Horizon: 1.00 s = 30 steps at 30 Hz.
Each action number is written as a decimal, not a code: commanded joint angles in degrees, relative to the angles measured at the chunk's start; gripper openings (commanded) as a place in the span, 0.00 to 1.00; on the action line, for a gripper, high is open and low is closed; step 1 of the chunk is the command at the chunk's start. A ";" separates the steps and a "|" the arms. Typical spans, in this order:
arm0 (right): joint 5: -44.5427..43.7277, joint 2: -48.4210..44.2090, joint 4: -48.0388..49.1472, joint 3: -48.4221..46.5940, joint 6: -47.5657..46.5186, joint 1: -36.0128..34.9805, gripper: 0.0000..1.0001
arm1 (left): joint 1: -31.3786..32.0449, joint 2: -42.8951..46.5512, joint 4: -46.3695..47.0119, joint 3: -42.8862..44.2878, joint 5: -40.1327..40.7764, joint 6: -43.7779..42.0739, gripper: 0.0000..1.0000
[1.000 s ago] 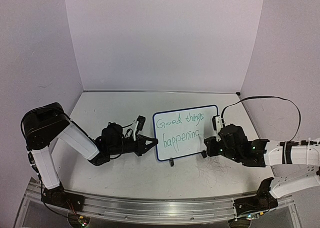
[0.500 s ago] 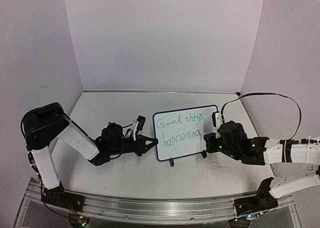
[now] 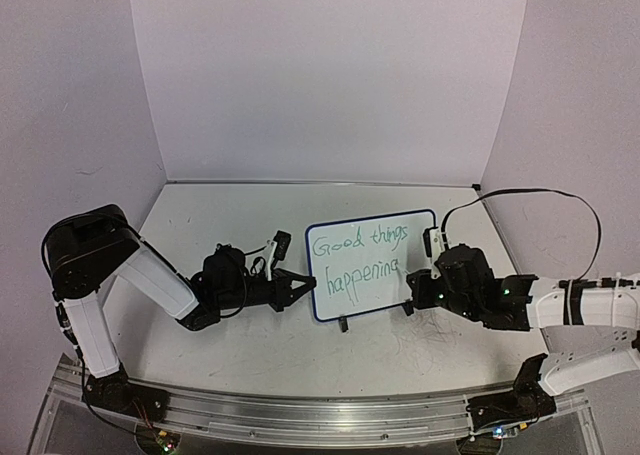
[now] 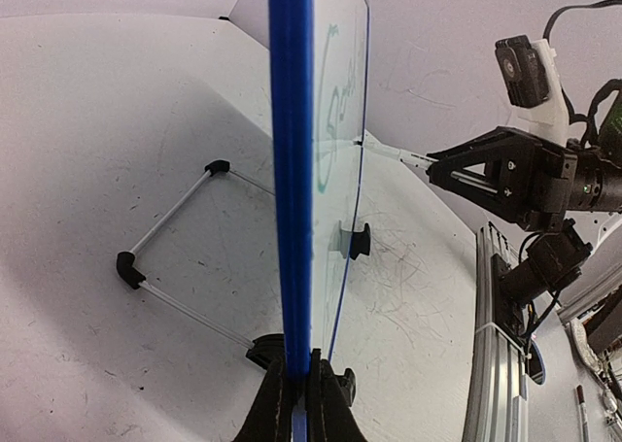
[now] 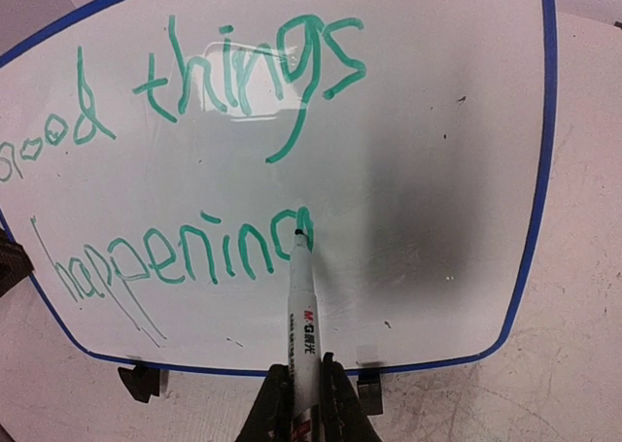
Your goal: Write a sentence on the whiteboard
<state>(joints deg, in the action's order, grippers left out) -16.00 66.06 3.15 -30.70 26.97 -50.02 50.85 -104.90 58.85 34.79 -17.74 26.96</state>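
The whiteboard (image 3: 372, 265) stands upright on two black clip feet mid-table, blue-framed. Green words on it read "Good things" over "happening", the last g part-formed (image 5: 303, 230). My left gripper (image 3: 298, 287) is shut on the board's left edge; in the left wrist view the blue frame (image 4: 292, 170) runs up from between my fingers. My right gripper (image 3: 418, 293) is shut on a white marker (image 5: 303, 316). The marker's tip touches the board at the last letter of "happening". The board fills the right wrist view (image 5: 437, 170).
Faint grey scribbles mark the tabletop (image 3: 400, 340) in front of the board. A thin wire stand (image 4: 165, 238) with black corners lies behind the board. Purple walls close in at back and sides. A metal rail (image 3: 300, 420) runs along the near edge.
My right gripper rose from the board's lower right to the end of "happening", then came slightly down; the last letter has gained strokes. The left arm has not moved.
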 commanded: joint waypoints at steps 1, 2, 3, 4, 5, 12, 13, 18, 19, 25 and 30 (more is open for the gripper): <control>0.79 0.91 -1.45 0.48 1.38 0.26 0.00 | -0.05 2.16 -0.01 -0.56 0.94 -1.73 0.00; 0.81 0.91 -1.60 0.47 1.49 0.24 0.00 | -0.05 2.16 0.02 -0.60 0.95 -1.73 0.00; 0.93 0.93 -1.78 0.51 1.62 0.23 0.00 | -0.02 2.16 0.00 -0.65 0.95 -1.73 0.00; 1.08 0.97 -1.97 0.55 1.77 0.24 0.00 | -0.05 2.16 -0.01 -0.68 0.95 -1.78 0.00; 1.18 0.99 -2.18 0.59 1.89 0.23 0.00 | -0.06 2.21 -0.02 -0.73 0.95 -1.85 0.00; 2.90 1.53 -3.06 0.59 2.81 0.23 0.00 | -0.05 2.57 -0.04 -0.97 1.16 -2.29 0.00; 3.02 1.63 -3.06 0.49 3.02 0.22 0.00 | -0.03 2.58 -0.02 -1.05 1.20 -2.33 0.00; 3.88 1.46 -5.00 0.71 4.29 0.14 0.00 | -0.05 2.65 -0.04 -1.42 1.16 -2.45 0.00; 4.12 1.52 -5.08 0.78 4.47 0.12 0.00 | -0.05 2.60 -0.04 -1.39 1.13 -2.50 0.00; 4.58 2.10 -5.70 0.73 5.17 -0.85 0.00 | -0.04 2.68 0.01 -1.34 0.99 -2.61 0.00; 4.59 3.23 -5.05 0.18 4.88 -1.65 0.00 | -0.05 2.44 0.02 -1.17 0.80 -2.49 0.00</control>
<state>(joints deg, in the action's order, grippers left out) -10.95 67.81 -1.71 -30.22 31.50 -51.28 50.85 -104.64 58.91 34.04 -17.65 26.44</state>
